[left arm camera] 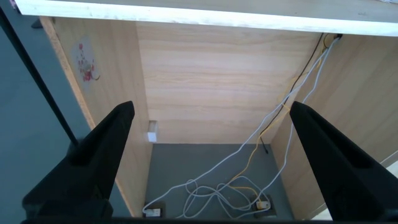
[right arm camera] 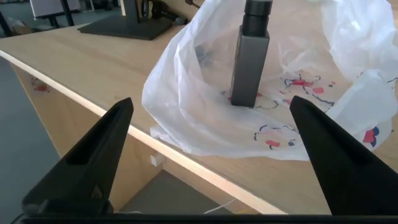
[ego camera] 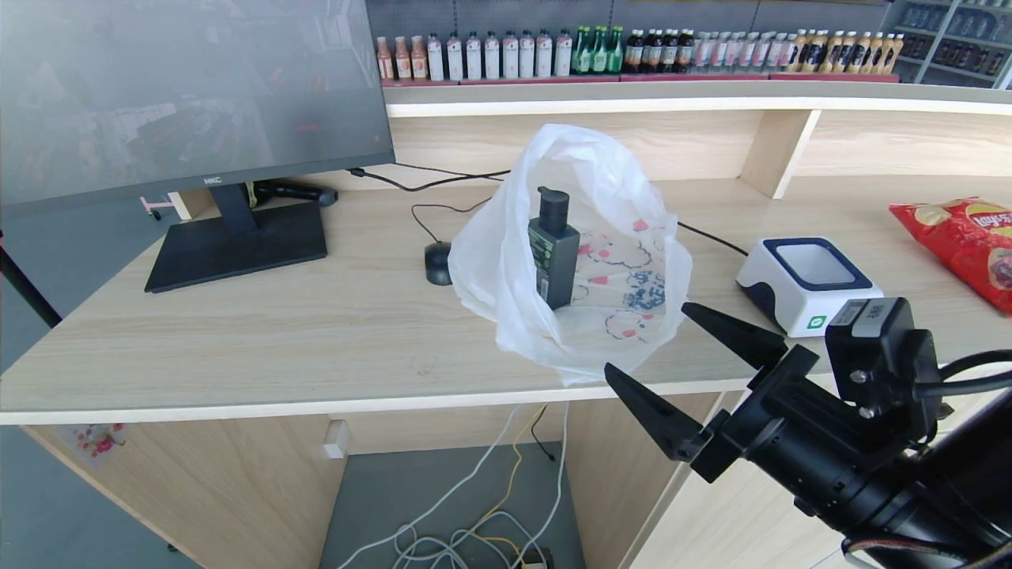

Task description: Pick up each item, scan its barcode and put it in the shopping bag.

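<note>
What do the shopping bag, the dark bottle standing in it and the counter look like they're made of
Shopping bag: likely thin plastic film, translucent white, crinkled and slightly glossy, with printed cartoons. Dark bottle: probably rigid plastic, matte dark body, black pump top. Counter: pale matte wood grain; whether solid wood or laminate cannot be told.

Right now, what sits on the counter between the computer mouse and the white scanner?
The shopping bag, with a dark bottle standing upright inside it; the head view shows this.
</note>
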Available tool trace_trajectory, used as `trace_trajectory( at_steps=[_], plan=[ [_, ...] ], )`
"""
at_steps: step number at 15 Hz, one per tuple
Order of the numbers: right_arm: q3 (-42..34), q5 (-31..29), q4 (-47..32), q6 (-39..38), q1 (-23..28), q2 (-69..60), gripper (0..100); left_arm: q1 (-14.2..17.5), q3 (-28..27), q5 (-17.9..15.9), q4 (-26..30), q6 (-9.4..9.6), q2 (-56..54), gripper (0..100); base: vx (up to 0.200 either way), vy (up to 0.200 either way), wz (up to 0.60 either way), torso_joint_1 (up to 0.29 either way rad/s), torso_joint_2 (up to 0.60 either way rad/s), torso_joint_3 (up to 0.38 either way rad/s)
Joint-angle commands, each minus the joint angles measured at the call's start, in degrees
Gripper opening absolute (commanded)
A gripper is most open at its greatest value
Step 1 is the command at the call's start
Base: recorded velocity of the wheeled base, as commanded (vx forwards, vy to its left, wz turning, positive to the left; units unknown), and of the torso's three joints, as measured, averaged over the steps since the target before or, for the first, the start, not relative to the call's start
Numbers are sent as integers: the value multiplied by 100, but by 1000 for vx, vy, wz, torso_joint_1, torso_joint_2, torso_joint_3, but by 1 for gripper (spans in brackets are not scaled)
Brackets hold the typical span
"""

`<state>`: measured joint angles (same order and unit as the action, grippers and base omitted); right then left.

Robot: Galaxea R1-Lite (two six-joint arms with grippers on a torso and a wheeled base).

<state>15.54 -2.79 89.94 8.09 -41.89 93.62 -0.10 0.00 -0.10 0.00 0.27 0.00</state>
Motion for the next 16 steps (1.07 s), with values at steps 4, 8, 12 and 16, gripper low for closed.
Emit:
trace_trajectory(
  at_steps=[4, 8, 12, 16],
  plan=[
    [10, -2, 6, -1, -30, -90, 100, 10, 0, 1, 0, -9, 0, 100, 0, 0, 0, 0, 0, 0],
    [10, -2, 6, -1, -12, 7, 100, 10, 0, 1, 0, -27, 0, 100, 0, -150, 0, -1, 2, 3],
    [318, -11, 6, -10, -12, 288, 100, 10, 0, 1, 0, -88, 0, 100, 0, -200, 0, 10, 6, 5],
    [362, -11, 6, -10, -83, 297, 100, 10, 0, 10, 9, -106, 0, 100, 0, -200, 0, 2, 5, 1]
  ],
)
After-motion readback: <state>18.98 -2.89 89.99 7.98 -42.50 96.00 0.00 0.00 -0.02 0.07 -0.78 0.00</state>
